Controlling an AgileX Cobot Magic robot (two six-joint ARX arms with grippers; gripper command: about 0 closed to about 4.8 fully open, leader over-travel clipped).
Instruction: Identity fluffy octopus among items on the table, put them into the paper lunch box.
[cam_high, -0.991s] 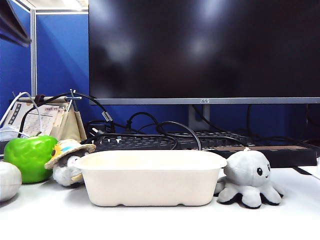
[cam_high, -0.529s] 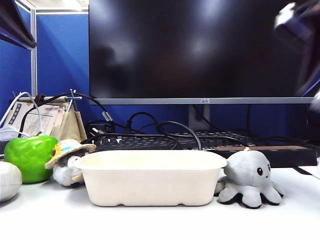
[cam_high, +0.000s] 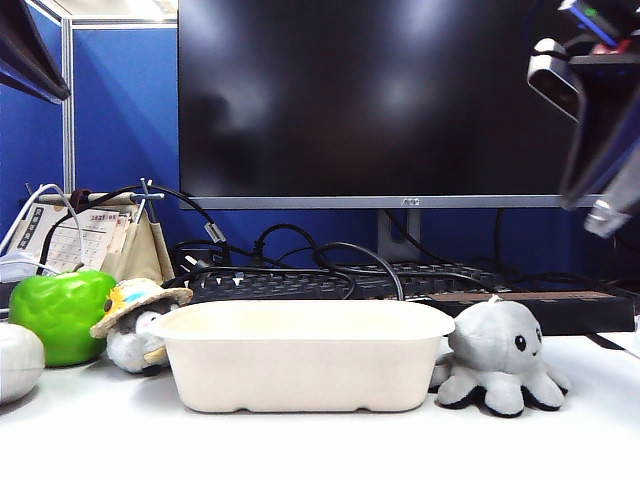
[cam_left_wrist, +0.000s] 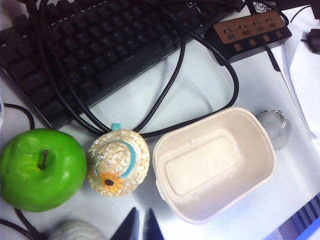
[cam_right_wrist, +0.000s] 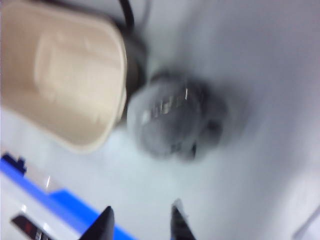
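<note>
The fluffy octopus (cam_high: 498, 358) is light grey with black bead eyes and sits upright on the table (cam_high: 320, 445), touching the right end of the paper lunch box (cam_high: 305, 355). The box is empty (cam_left_wrist: 200, 167). In the right wrist view my right gripper (cam_right_wrist: 141, 212) hovers above the blurred octopus (cam_right_wrist: 172, 117), open, with nothing between its fingers. My right arm (cam_high: 590, 130) hangs at the top right of the exterior view. My left gripper (cam_left_wrist: 141, 225) is shut and empty, high above the table near the hatted plush.
A plush penguin in a straw hat (cam_high: 135, 325) and a green apple (cam_high: 60, 315) stand left of the box, with a white ridged object (cam_high: 15, 360) at the far left. Behind them are a keyboard (cam_left_wrist: 90, 50), black cables, a power strip (cam_left_wrist: 250, 27) and a monitor (cam_high: 400, 100).
My right arm has come into the exterior view at the top right and has moved lower over the octopus. The octopus, the box and the other items have not moved.
</note>
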